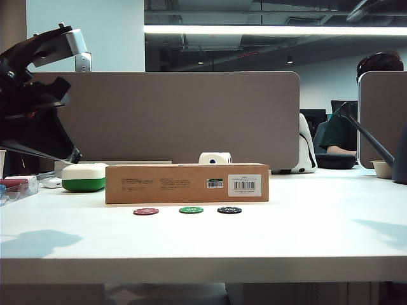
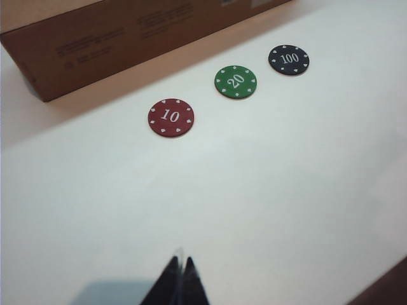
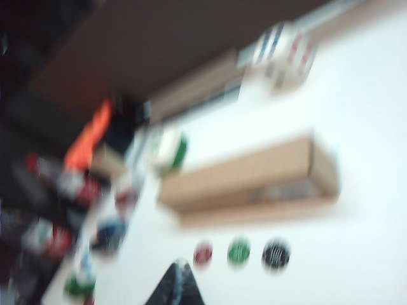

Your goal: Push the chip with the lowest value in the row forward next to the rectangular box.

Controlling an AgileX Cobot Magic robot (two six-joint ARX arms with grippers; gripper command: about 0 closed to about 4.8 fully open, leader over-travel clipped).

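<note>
The left gripper (image 2: 180, 279) hovers with fingertips pressed together, empty, well short of the red 10 chip (image 2: 170, 117), which lies ahead of them, apart from the cardboard box (image 2: 95, 44) beyond. The right gripper (image 3: 177, 284), likewise closed, hangs high above the table.

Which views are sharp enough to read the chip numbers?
Left wrist view: sharp; red chip reads 10, green chip 20, black chip 100. Right wrist view: heavy blur, numbers unreadable. Exterior view: in focus, but chips too small and edge-on to read.
</note>
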